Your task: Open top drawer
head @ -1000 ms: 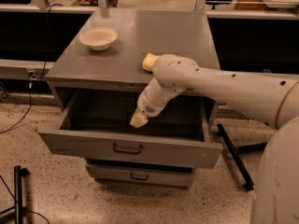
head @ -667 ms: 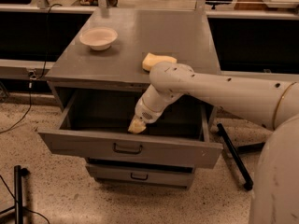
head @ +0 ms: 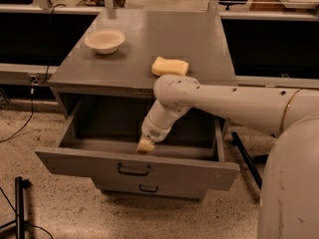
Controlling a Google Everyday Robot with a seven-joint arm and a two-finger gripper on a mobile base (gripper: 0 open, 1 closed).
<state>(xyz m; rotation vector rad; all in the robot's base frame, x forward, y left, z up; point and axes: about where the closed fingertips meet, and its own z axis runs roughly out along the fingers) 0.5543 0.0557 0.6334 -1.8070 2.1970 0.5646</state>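
Basically done: drawer (head: 89,162) stood pulled well out, front panel just below the gripper (head: 144,146), handle (head: 133,170) further below; gripper's open-or-closed state couldn't be told.

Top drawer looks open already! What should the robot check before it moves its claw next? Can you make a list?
1. Top drawer pulled out, inside showing: ok.
2. Claw down inside the drawer, just behind the front panel, above the handle: ok.
3. Claw free of the panel's top edge: cannot tell.
4. Lower drawer shut: ok.
5. Sponge on the cabinet top not touching the arm: cannot tell, they sit very close.
6. Bowl at the back left, far from the arm: ok.
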